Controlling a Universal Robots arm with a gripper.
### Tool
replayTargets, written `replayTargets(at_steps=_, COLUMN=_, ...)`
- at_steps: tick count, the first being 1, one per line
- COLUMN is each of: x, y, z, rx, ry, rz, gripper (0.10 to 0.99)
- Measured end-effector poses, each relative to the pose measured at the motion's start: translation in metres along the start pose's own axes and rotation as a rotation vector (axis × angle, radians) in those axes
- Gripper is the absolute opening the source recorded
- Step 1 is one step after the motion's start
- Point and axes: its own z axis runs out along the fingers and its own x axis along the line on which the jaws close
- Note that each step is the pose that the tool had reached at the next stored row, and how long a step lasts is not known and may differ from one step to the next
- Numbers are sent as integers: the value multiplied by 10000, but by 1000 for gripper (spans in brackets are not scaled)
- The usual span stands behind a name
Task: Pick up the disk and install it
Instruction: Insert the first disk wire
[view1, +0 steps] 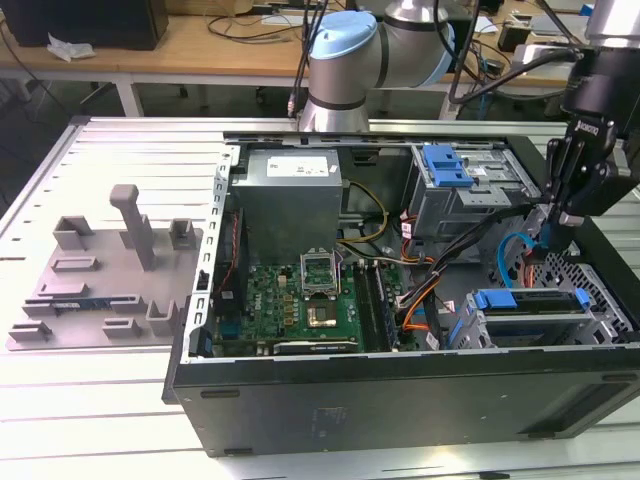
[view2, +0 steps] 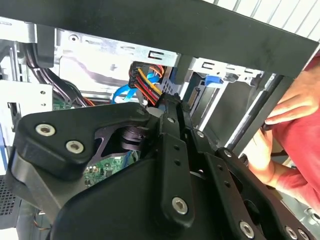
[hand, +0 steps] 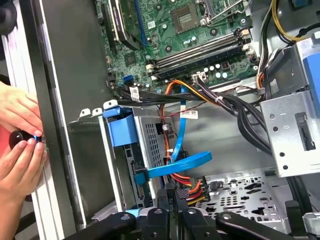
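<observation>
The disk (view1: 530, 300), its blue rails showing, sits in the grey drive cage (view1: 600, 325) at the near corner of the open computer case, at the exterior view's right. In the first wrist view its blue rail end (hand: 120, 131) stands at the cage's open side. My gripper (view1: 548, 232) hangs inside the case just above and behind the cage. Its black fingers (hand: 165, 196) are slightly open, and I see nothing between them. The fingertips (view2: 169, 104) lie close to a red, yellow and black power cable bundle (view2: 145, 80) and a flat blue data cable (hand: 180, 165).
The motherboard (view1: 300, 295), the power supply (view1: 290, 200) and a second cage with a blue latch (view1: 447, 165) fill the case. A person's hands (hand: 20, 142) are beyond the case's edge by the drive cage, holding a small black object. A grey fixture plate (view1: 100, 270) lies at the exterior view's left.
</observation>
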Motion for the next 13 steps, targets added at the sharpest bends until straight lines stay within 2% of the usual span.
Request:
replayTargets(at_steps=5, x=119, y=-8, z=-14, rx=-35, ry=-258, rz=-71, gripper=165)
replayTargets(at_steps=6, x=146, y=-11, z=-10, rx=-48, ry=-343, rz=-90, gripper=165)
replayTargets(at_steps=8, x=232, y=-27, z=23, rx=-94, ry=-609, rz=-123, gripper=165)
replayTargets(at_steps=13, x=348, y=-34, z=64, rx=-128, ry=-842, rz=-168, gripper=165)
